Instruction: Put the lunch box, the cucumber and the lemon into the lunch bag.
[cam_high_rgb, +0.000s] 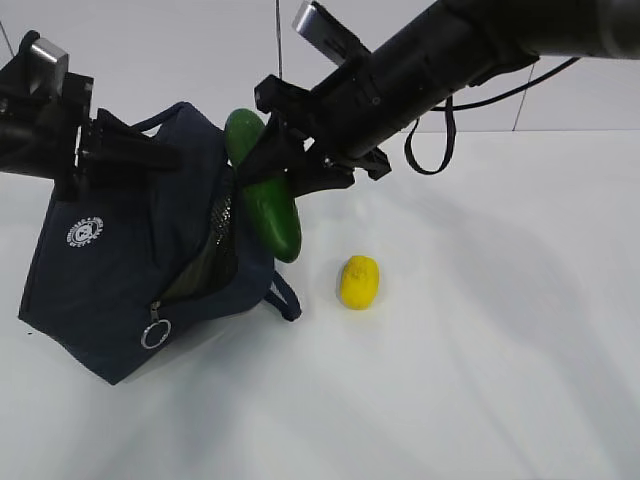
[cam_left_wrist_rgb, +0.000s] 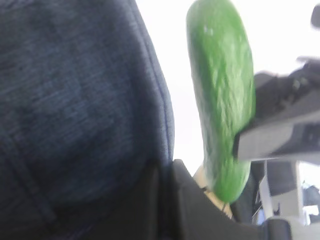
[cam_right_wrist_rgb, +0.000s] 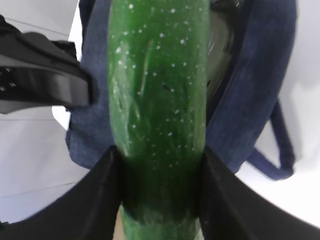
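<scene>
My left gripper (cam_high_rgb: 125, 150) is shut on the top fabric of the navy lunch bag (cam_high_rgb: 110, 270), which hangs tilted with its unzipped mouth facing right. In the left wrist view the gripper (cam_left_wrist_rgb: 167, 172) pinches the bag cloth (cam_left_wrist_rgb: 75, 100). My right gripper (cam_high_rgb: 275, 172) is shut on the green cucumber (cam_high_rgb: 278, 220), holding it nearly upright at the bag's mouth. Both fingers (cam_right_wrist_rgb: 95, 200) clamp the cucumber (cam_right_wrist_rgb: 157, 75), with the bag (cam_right_wrist_rgb: 250, 90) behind it. The yellow lemon (cam_high_rgb: 358, 282) lies on the table right of the bag. I cannot make out the lunch box; only a greyish surface shows inside the opening.
The white table (cam_high_rgb: 480, 380) stretches to the right and front. The bag's silver ring pull (cam_high_rgb: 155, 333) dangles at its lower front, and a loop handle (cam_high_rgb: 285, 298) trails on the table toward the lemon. A black cable (cam_high_rgb: 430, 150) hangs under the right arm.
</scene>
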